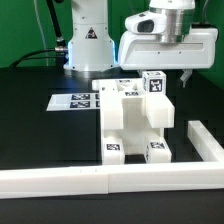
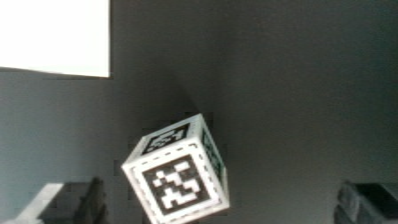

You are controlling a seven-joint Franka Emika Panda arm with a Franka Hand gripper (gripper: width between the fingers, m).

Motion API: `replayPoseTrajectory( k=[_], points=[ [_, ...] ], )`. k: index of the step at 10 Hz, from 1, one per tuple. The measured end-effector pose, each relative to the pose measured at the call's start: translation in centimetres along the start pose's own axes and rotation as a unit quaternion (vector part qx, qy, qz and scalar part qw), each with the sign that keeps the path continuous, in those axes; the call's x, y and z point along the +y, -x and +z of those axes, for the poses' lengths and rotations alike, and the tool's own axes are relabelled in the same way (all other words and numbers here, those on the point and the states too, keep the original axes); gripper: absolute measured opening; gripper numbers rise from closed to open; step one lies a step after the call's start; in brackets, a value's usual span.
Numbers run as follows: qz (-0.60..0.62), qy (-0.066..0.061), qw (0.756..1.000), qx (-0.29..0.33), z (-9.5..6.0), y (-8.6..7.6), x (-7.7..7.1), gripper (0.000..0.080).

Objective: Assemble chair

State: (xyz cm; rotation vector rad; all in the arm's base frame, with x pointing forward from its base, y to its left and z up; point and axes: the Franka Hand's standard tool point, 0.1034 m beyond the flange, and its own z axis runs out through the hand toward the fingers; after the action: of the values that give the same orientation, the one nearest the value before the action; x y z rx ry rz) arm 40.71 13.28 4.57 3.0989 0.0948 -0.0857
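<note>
The partly built white chair (image 1: 135,120) stands mid-table, with marker tags on its front feet. A white tagged block part (image 1: 153,83) stands separately on the table behind it. In the wrist view this block (image 2: 178,170) sits tilted between my fingers, nearer one of them, and neither finger touches it. My gripper (image 1: 185,72) hangs just above and to the exterior view's right of the block. In the wrist view my gripper (image 2: 217,205) is open, with dark fingertips (image 2: 71,200) showing at both lower edges.
The marker board (image 1: 78,100) lies flat on the black table at the exterior view's left of the chair. A white rail (image 1: 60,180) runs along the front and another (image 1: 208,145) along the right. The robot base (image 1: 88,40) stands behind.
</note>
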Motion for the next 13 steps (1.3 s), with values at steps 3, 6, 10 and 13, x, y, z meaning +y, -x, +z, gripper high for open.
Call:
replayPoseTrajectory(
  k=[3,6,10,13],
  points=[
    [-0.038,0.006,0.999,0.02,0.8,-0.8,0.6,0.0649],
    [-0.048,0.009,0.998,0.028,1.1,-1.5,1.0,0.0649],
    [-0.049,0.015,0.998,0.025,2.3,-1.0,1.3,0.0649],
    [-0.049,0.02,0.998,0.022,3.0,-0.8,1.6,0.0649]
  ],
)
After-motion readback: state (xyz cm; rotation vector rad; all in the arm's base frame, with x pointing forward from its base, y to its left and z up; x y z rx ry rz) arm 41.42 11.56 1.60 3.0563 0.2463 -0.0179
